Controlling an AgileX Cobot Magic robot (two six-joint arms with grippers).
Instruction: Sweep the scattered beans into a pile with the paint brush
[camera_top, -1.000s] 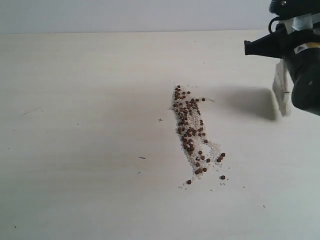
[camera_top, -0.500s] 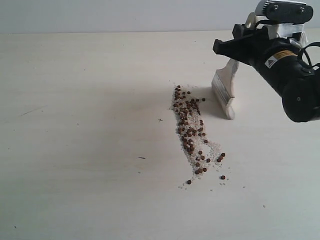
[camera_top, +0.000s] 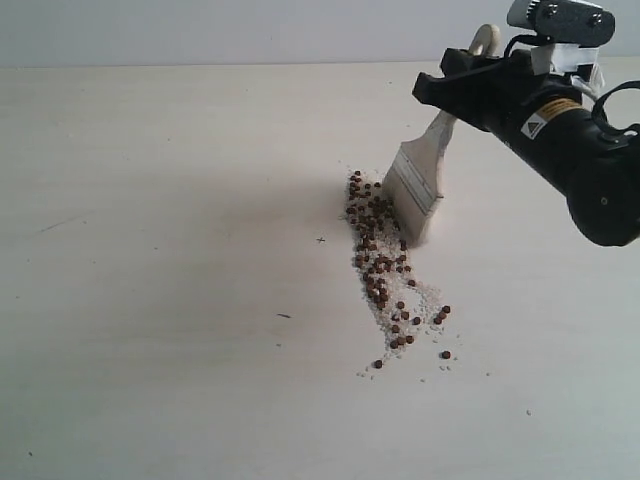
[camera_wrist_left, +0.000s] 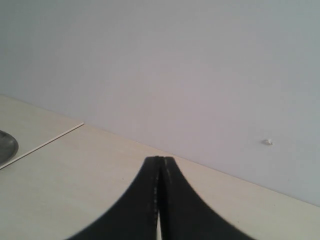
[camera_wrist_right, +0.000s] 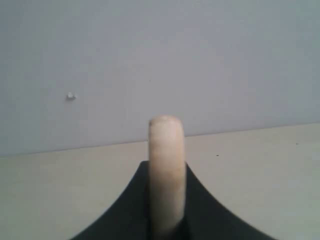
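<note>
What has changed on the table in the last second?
The right hand, gripping the paint brush, swung in leftward from the right edge, and the brush now reaches the right side of the beans. The beans look undisturbed, and the brush is still held.

Beans (camera_top: 380, 268): dark reddish-brown, strewn in a long narrow strip among whitish grains (camera_top: 425, 295). Paint brush (camera_top: 418, 178): tilted, pale bristles down, touching the strip's right side.
</note>
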